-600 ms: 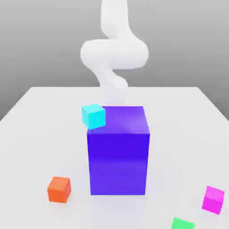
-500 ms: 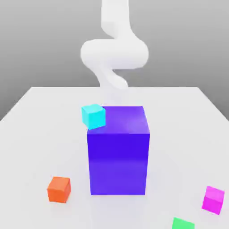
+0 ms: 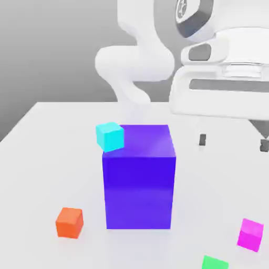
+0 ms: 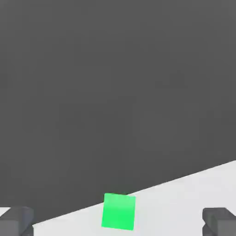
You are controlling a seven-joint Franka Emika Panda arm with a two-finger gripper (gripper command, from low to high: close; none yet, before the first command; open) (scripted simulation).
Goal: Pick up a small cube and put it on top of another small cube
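Note:
The small magenta-pink cube [image 3: 250, 234] rests on the white table [image 3: 47, 136] near the front, at the exterior view's right. My gripper [image 3: 233, 143] hangs well above it, open, with nothing between its dark fingertips [image 3: 202, 140]. In the hand view a small green cube [image 4: 119, 211] lies on the table's near edge, between the two wide-apart fingertips [image 4: 16, 221]. That green cube [image 3: 214, 262] sits at the front edge in the exterior view, left of the magenta one.
A big blue-violet block [image 3: 138, 176] stands mid-table. A small cyan cube [image 3: 110, 136] sits by its upper left corner. A small orange cube [image 3: 69, 221] lies at the front left. The white arm [image 3: 134, 63] rises behind the block.
The hand has swung into the exterior view at the upper right, where before just the grey backdrop showed. None of the cubes has moved.

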